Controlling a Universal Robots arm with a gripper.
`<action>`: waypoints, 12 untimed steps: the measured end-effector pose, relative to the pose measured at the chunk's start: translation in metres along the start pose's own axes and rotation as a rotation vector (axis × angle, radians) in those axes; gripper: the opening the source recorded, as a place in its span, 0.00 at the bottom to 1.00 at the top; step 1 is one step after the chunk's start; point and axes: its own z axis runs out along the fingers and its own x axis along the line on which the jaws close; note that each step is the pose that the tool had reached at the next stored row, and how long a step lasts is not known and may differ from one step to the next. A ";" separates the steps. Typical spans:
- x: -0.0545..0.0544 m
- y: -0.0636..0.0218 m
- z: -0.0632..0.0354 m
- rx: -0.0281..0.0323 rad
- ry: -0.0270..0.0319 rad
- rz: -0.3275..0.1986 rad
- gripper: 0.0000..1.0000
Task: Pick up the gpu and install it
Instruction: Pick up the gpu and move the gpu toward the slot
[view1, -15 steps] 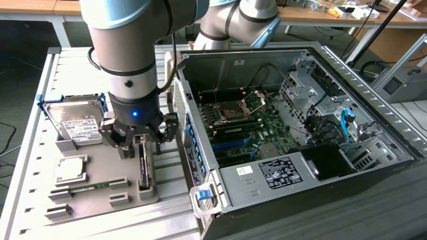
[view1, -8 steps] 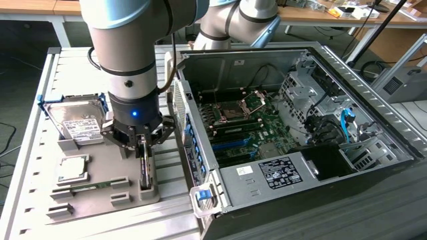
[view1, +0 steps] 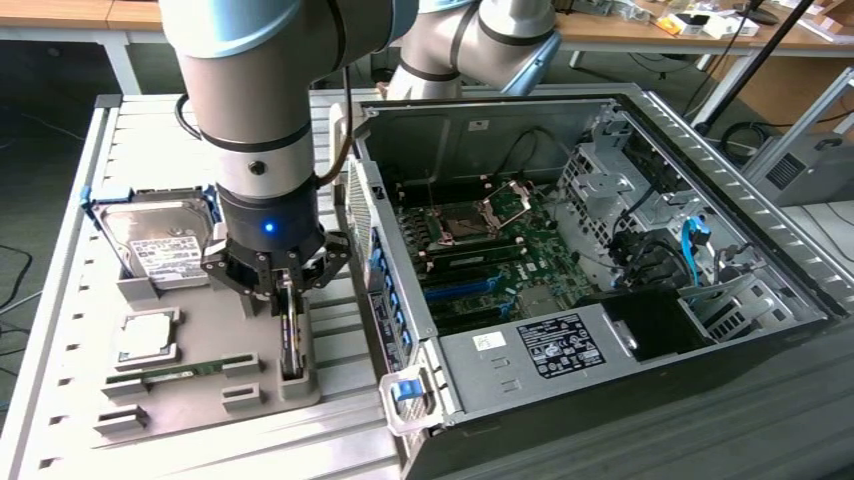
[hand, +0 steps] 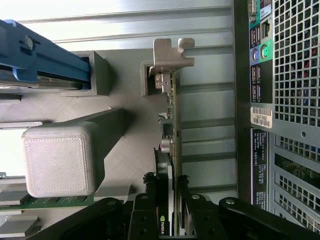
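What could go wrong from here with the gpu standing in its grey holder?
1. The gripper pinches the thin dark gpu card by its narrow edge, so it may tilt or slip if lifted.
2. Its silver metal bracket sits in the grey plastic holder's slot and could snag there.
3. The open dark computer case stands close beside the holder, so a swing might strike it.

We see the gpu's (hand: 171, 145) dark board and its dull grey metal bracket (hand: 172, 52). The tray (hand: 127, 160) is matt grey plastic with a fine printed ribbing. The gripper (hand: 172, 190) looks matt black. The table (view1: 60, 300) is pale ribbed metal, and the case (hand: 295, 65) is perforated sheet metal.
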 end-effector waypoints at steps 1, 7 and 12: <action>0.000 0.0000 0.0000 0.0000 0.0000 0.000 0.27; 0.000 0.0000 0.0000 0.0000 0.0000 0.000 0.27; 0.000 -0.0004 -0.0056 0.0000 0.0000 0.000 0.27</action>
